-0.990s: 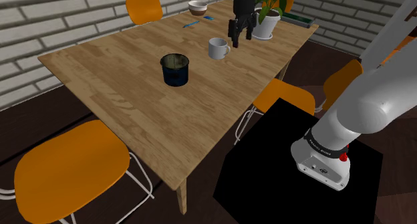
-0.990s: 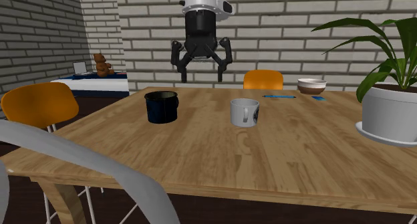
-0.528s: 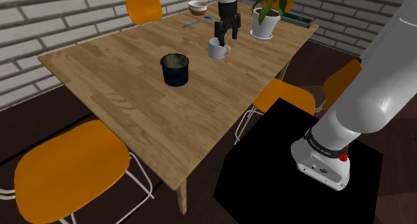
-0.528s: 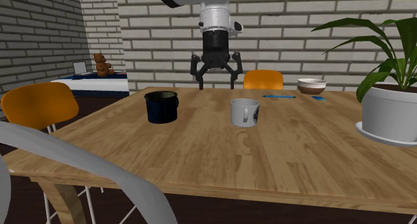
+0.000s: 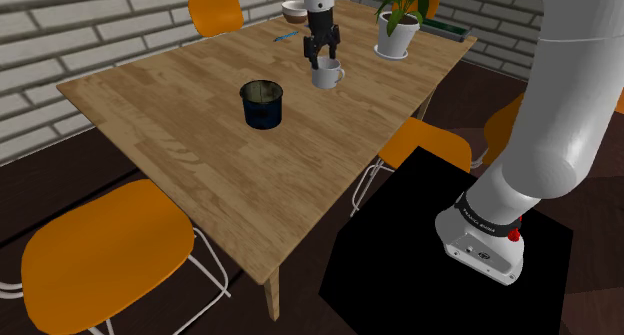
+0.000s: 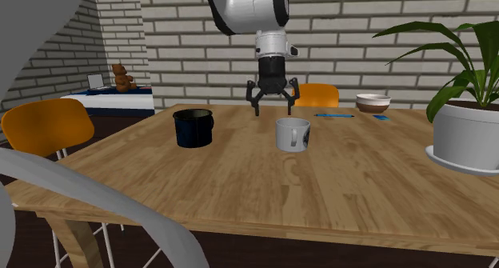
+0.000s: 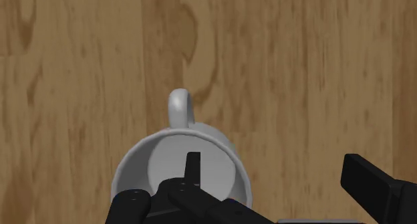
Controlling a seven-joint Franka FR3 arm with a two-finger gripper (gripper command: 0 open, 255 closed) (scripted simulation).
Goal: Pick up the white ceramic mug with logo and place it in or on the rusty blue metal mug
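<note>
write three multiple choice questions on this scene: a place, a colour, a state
1. In the second exterior view, where is the round white handled mug relative to the dark blue handled mug? A inside it B right of it C left of it
2. What colour are the chair seats? A green B white C orange
3. The all-black two-finger gripper is: A open B shut on the white mug C shut on nothing
1 B: it stands apart on the wooden table. 2 C: each seat is orange. 3 A: its fingers stand spread, clasping nothing.
</note>
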